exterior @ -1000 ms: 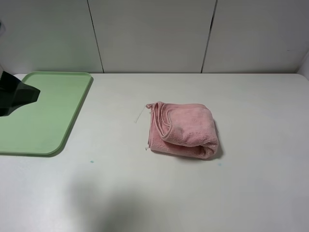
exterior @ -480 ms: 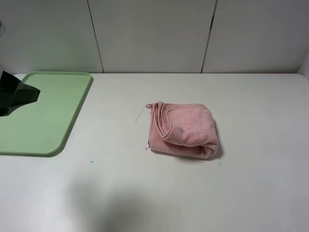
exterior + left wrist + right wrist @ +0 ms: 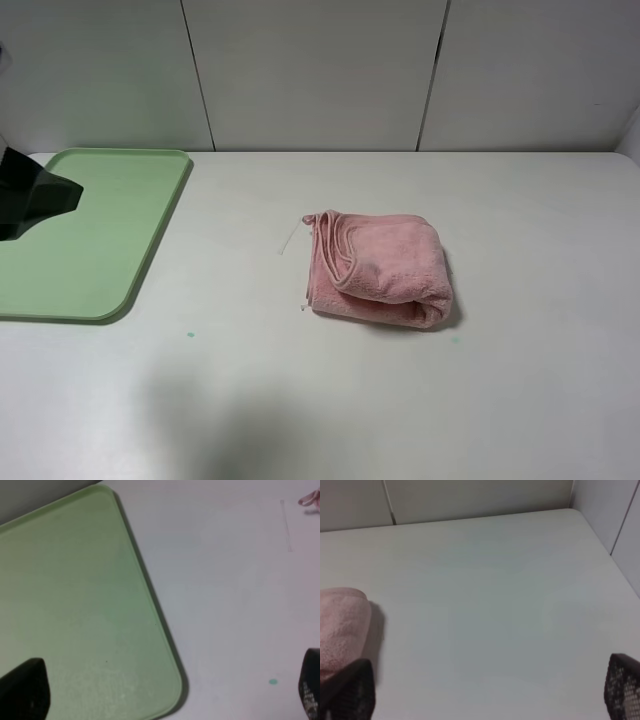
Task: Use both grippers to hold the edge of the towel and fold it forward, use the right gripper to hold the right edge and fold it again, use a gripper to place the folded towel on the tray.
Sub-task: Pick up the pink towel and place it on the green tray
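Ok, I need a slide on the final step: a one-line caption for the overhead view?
Folded pink towel lies mid-table, apart from the bare green tray at left.

Soft, even light is falling from overhead; the towel (image 3: 379, 268) is casting a short shadow rightward on the desk (image 3: 520, 380). Both wrist views are looking slightly blurred, grainy.
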{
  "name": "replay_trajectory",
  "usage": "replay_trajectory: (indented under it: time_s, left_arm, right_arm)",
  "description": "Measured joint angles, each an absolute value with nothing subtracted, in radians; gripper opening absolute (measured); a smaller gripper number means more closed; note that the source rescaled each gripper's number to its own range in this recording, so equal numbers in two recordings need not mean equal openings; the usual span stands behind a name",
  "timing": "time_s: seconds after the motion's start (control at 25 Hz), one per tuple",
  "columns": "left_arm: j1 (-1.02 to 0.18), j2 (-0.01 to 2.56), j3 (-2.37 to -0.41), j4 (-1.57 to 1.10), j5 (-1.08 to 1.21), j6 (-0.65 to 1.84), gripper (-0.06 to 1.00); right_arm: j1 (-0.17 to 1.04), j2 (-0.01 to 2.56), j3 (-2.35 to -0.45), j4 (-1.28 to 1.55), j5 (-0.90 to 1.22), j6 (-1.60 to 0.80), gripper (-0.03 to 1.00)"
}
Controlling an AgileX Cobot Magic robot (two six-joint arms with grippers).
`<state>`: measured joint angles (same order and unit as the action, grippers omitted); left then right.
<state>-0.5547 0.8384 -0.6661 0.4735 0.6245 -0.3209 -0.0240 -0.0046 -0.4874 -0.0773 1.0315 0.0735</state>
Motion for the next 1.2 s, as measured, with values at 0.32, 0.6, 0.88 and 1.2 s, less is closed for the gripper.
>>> replay_trajectory:
  time_s: [0.32,0.6,0.88,1.2]
  left_arm:
    - [-0.555,0.838,-0.666,0.473,0.625,-0.321,1.0]
    - [-0.555,0.838,-0.666,0.473,0.625,-0.321,1.0]
    - [-0.555,0.838,-0.666,0.352,0.621,-0.322,1.0]
    - [-0.555,0.932,-0.666,0.212,0.59,-0.398,1.0]
  right_arm:
    - [-0.024,-0.005,-0.487,-0.077,1.031,0.073,1.0]
    - [-0.024,-0.005,-0.487,-0.077,1.031,0.073,1.0]
    - [-0.024,-0.005,-0.487,-0.077,1.031,0.073,1.0]
    - [-0.024,-0.005,-0.487,-0.077,1.031,0.073,1.0]
